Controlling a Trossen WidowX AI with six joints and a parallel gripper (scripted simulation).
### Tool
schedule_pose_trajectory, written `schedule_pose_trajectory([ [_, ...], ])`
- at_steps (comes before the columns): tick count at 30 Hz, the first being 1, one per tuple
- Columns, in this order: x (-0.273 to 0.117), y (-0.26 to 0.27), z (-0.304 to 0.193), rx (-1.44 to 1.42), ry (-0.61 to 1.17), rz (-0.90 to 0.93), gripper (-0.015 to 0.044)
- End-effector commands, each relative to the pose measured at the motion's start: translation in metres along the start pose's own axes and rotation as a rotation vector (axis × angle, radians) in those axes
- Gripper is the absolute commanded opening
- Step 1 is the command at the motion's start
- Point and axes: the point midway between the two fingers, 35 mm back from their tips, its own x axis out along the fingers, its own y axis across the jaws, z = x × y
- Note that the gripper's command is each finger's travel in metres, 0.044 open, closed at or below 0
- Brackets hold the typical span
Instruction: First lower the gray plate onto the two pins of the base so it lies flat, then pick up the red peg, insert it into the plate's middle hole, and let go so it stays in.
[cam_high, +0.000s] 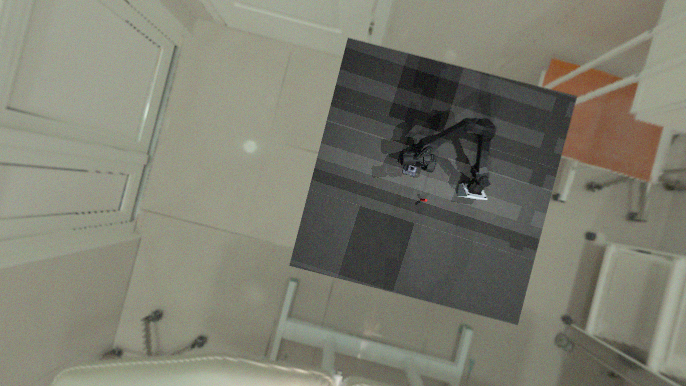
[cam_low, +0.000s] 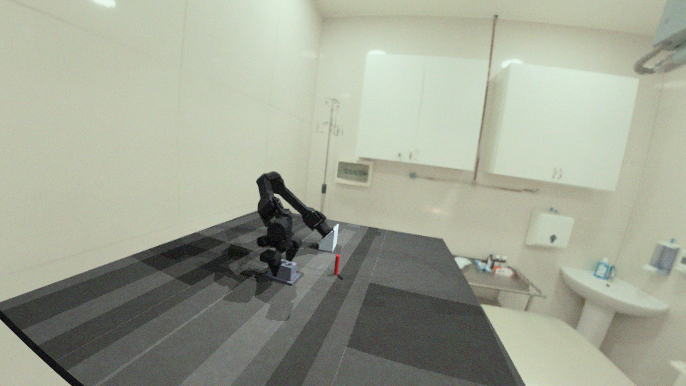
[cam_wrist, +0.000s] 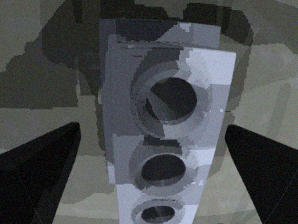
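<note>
The end effector (cam_high: 425, 159) (cam_low: 285, 260) (cam_wrist: 156, 131) has released the plate (cam_wrist: 220, 95), its fingers wide on either side over the base (cam_high: 406, 173) (cam_low: 298, 278). If the plate is not fully seated (I cannot tell), a sideways brush while retreating could tip it; the peg (cam_high: 424, 200) (cam_low: 337, 265) stands nearby on the table (cam_high: 465, 270) (cam_low: 420, 320).

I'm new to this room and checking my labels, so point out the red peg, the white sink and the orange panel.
Red peg (cam_high: 424, 200) (cam_low: 337, 265): top, upper end; exterior, mid-shaft.
White sink (cam_low: 612, 303): exterior, basin's outer side.
Orange panel (cam_high: 612, 135): top, flat surface.
</note>
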Motion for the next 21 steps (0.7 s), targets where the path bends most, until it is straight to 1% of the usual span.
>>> schedule_pose_trajectory([
  [1, 0.000, 0.000, 0.000, 0.002, 0.000, -0.001, 0.0440],
  [3, -0.010, 0.002, -0.001, 0.000, 0.003, 0.000, 0.0440],
  [9, -0.096, 0.003, -0.004, -0.014, 0.006, -0.001, 0.0440],
  [11, -0.114, 0.001, -0.002, -0.010, 0.001, -0.004, 0.0440],
  [17, -0.117, 0.003, -0.007, -0.018, 0.001, -0.003, 0.0440],
  [18, -0.118, 0.000, -0.016, -0.039, 0.005, -0.003, 0.0440],
  [21, -0.121, -0.021, -0.064, -0.163, 0.022, -0.001, 0.0440],
])
